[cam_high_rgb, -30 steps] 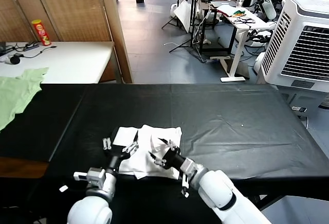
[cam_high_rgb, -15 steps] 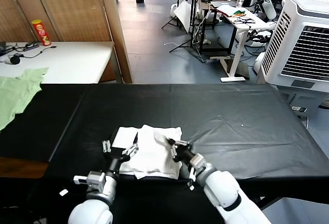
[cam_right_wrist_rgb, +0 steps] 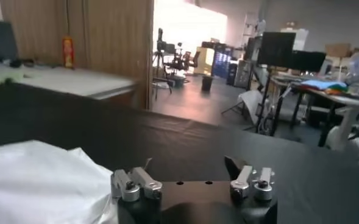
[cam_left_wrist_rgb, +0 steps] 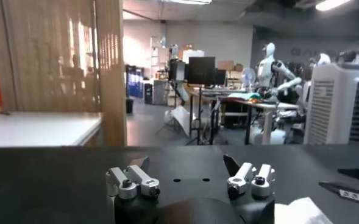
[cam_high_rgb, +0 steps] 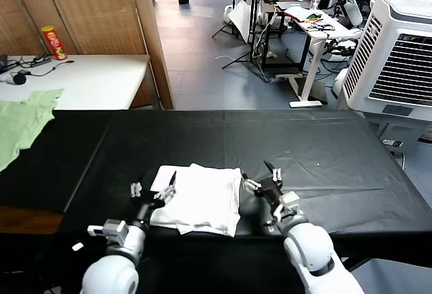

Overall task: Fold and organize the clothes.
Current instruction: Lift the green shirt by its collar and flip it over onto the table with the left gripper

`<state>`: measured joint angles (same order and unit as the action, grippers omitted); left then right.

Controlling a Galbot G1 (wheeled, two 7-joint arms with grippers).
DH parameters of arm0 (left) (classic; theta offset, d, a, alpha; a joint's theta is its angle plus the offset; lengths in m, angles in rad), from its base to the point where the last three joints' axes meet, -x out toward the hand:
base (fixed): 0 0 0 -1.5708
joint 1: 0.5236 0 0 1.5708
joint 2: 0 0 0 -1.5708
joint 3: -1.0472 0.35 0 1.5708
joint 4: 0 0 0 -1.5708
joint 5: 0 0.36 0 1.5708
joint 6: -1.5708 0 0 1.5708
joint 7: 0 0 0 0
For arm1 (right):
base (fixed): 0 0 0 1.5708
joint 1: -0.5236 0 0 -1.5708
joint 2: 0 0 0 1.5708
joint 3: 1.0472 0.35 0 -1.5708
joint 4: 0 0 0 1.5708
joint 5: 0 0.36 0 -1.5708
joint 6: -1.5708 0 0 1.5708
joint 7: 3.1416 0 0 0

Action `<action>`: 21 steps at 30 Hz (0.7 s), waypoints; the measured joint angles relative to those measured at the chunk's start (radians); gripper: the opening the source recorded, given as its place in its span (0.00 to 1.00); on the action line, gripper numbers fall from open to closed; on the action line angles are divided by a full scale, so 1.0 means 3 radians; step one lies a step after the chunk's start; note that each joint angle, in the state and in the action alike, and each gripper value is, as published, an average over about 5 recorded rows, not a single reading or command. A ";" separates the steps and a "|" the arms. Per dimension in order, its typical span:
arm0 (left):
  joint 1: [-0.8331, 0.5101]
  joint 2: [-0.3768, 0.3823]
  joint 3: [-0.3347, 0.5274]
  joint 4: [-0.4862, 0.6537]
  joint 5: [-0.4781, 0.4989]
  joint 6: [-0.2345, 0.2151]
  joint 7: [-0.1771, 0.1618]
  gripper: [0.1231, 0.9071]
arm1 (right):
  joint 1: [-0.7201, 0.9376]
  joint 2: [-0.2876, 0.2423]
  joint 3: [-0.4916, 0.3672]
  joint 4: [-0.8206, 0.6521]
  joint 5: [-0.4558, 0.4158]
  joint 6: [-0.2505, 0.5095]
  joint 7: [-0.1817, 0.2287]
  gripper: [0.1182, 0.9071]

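folded white t-shirt [cam_high_rgb: 199,199] hides its print between spread left gripper [cam_high_rgb: 154,187] and right gripper [cam_high_rgb: 262,177].

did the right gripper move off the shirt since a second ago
Yes. The right gripper has pulled off the white T-shirt toward the robot's right, and now sits open over bare black table beside the shirt's right edge.

The right gripper [cam_high_rgb: 262,175] is pulling off the folded white cotton T-shirt [cam_high_rgb: 199,199] and now hovering open-jawed just beside its right edge, over the black tabletop [cam_high_rgb: 324,159]. The shirt is lying flatter and smoother than before. The left gripper [cam_high_rgb: 154,186] is easing slightly leftward, spread at the shirt's left edge.
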<state>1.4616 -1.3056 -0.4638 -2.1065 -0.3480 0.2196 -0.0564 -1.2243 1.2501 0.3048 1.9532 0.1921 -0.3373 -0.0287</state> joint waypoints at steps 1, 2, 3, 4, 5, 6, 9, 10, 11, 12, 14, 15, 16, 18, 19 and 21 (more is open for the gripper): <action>-0.0018 0.0023 -0.0037 0.0037 -0.0109 0.0032 0.0034 0.86 | -0.0025 -0.0008 0.0021 0.0025 0.0036 -0.0002 -0.0010 0.85; -0.0036 0.0046 -0.0074 0.0076 -0.0223 0.0066 0.0070 0.86 | -0.0049 -0.0013 0.0038 0.0050 0.0062 -0.0005 -0.0016 0.86; -0.0054 0.0071 -0.0109 0.0118 -0.0346 0.0101 0.0110 0.86 | -0.0075 -0.0016 0.0051 0.0077 0.0082 -0.0007 -0.0021 0.86; -0.0074 0.0097 -0.0143 0.0164 -0.0477 0.0133 0.0150 0.86 | -0.0101 -0.0016 0.0060 0.0105 0.0092 -0.0007 -0.0026 0.86; -0.0094 0.0121 -0.0175 0.0211 -0.0604 0.0158 0.0186 0.86 | -0.0126 -0.0014 0.0065 0.0132 0.0095 -0.0005 -0.0032 0.86; -0.0114 0.0143 -0.0204 0.0258 -0.0730 0.0181 0.0214 0.86 | -0.0150 -0.0011 0.0068 0.0160 0.0097 -0.0004 -0.0038 0.86; -0.0170 0.0196 -0.0283 0.0391 -0.1090 0.0254 0.0252 0.86 | -0.0223 0.0003 0.0075 0.0242 0.0099 0.0000 -0.0050 0.86; -0.0182 0.0212 -0.0308 0.0431 -0.1208 0.0285 0.0260 0.86 | -0.0247 0.0007 0.0080 0.0269 0.0100 0.0001 -0.0052 0.86; -0.0189 0.0227 -0.0331 0.0466 -0.1325 0.0318 0.0267 0.86 | -0.0270 0.0010 0.0086 0.0294 0.0100 0.0001 -0.0053 0.86; -0.0193 0.0243 -0.0353 0.0496 -0.1436 0.0351 0.0274 0.86 | -0.0291 0.0012 0.0093 0.0317 0.0100 0.0001 -0.0054 0.86; -0.0194 0.0273 -0.0383 0.0543 -0.1623 0.0416 0.0293 0.86 | -0.0329 0.0017 0.0110 0.0355 0.0100 0.0002 -0.0055 0.86; -0.0193 0.0286 -0.0392 0.0561 -0.1696 0.0446 0.0300 0.86 | -0.0344 0.0021 0.0118 0.0370 0.0100 0.0003 -0.0055 0.86; -0.0195 0.0298 -0.0398 0.0579 -0.1760 0.0475 0.0304 0.86 | -0.0359 0.0026 0.0126 0.0383 0.0099 0.0003 -0.0055 0.86; -0.0207 0.0315 -0.0401 0.0618 -0.1861 0.0521 0.0309 0.86 | -0.0384 0.0039 0.0139 0.0406 0.0096 0.0004 -0.0055 0.86; -0.0216 0.0321 -0.0401 0.0637 -0.1907 0.0538 0.0308 0.86 | -0.0397 0.0046 0.0144 0.0417 0.0093 0.0005 -0.0056 0.86; -0.0240 0.0331 -0.0402 0.0675 -0.1996 0.0563 0.0301 0.86 | -0.0422 0.0060 0.0150 0.0435 0.0083 0.0007 -0.0058 0.86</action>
<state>1.3897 -1.2063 -0.5843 -1.9040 -0.9467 0.3886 0.0340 -1.3510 1.2681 0.3497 2.0838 0.2169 -0.3352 -0.0460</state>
